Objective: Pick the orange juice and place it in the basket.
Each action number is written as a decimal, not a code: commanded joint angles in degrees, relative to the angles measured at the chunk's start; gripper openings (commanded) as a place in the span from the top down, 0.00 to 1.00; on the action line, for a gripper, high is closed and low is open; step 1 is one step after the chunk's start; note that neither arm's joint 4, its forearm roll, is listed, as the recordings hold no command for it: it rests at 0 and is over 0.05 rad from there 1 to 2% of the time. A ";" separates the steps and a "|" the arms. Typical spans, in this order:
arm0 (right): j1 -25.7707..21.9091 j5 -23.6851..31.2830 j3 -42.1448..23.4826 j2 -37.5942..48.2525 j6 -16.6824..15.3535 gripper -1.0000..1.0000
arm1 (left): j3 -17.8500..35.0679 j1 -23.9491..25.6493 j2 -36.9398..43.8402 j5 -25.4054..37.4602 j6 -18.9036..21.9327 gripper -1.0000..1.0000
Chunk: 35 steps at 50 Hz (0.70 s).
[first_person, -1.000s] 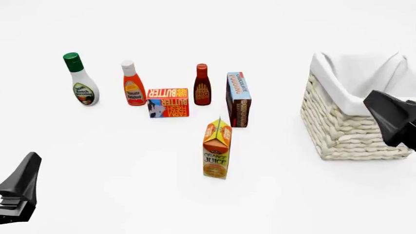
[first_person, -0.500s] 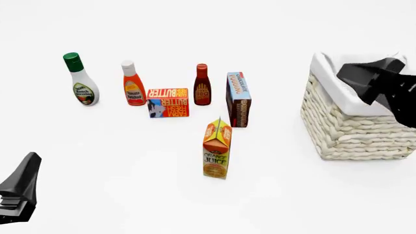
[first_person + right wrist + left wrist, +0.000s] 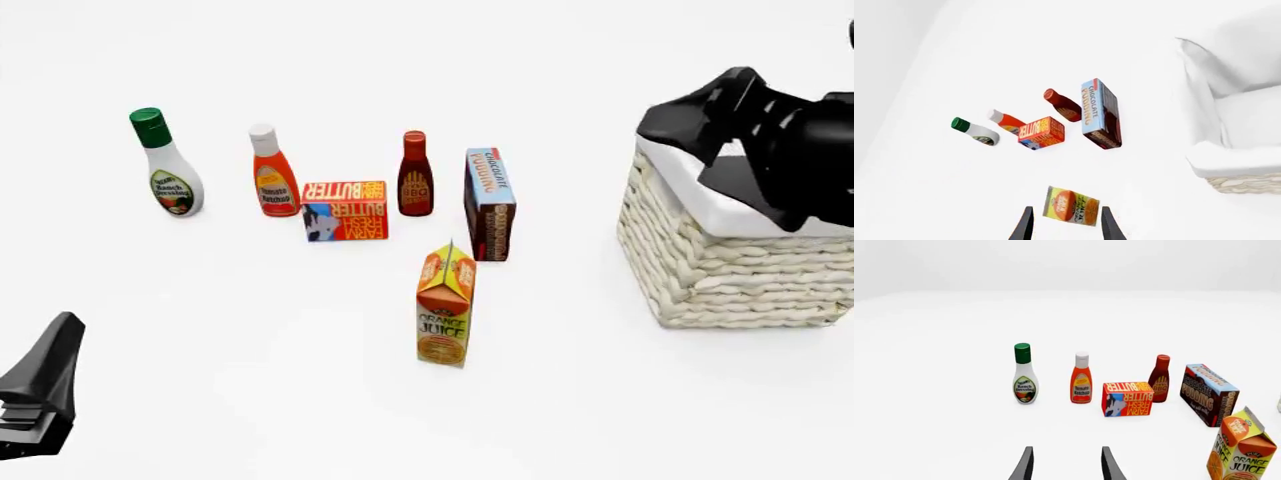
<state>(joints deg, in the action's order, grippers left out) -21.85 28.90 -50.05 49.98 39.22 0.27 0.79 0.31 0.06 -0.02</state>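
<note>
While juice stays unpicked | orange juice (image 3: 446, 307) upright, alone on worktop (image 3: 267, 330), easy access | right end effector (image 3: 1063, 226) released, empty, above basket (image 3: 727, 265), aimed at carton | left end effector (image 3: 1066, 466) released, parked

Simulated tabletop scene, not a real room: a plain white bench (image 3: 267, 400) ran into blank white background with no walls or furniture. Groceries stood on it: ranch dressing bottle (image 3: 166, 178), butter box (image 3: 346, 210), pudding box (image 3: 490, 203). Possibly a kitchen-style setup.

Orange juice (image 3: 446, 306) carton stands upright; cream wicker basket (image 3: 721, 270) sits well right.
</note>
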 commanded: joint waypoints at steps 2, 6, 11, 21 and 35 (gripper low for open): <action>-2.67 3.70 -4.03 3.78 3.49 0.00 | 0.00 0.00 0.00 0.00 0.00 0.00; -2.48 4.87 -5.31 5.36 3.15 0.00 | 0.00 -0.01 0.00 0.00 -0.01 0.00; -3.30 5.87 -6.86 7.46 3.23 0.00 | 0.00 0.00 0.00 0.00 0.00 0.00; -5.60 9.93 -11.89 11.88 3.46 0.00 | 0.00 0.00 0.00 0.00 0.01 0.00; -10.83 14.99 -18.17 19.51 4.39 0.00 | 0.00 -0.01 0.00 0.00 0.00 0.00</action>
<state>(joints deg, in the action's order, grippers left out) -29.45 40.24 -63.87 64.45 43.10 0.27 0.79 0.31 0.06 -0.02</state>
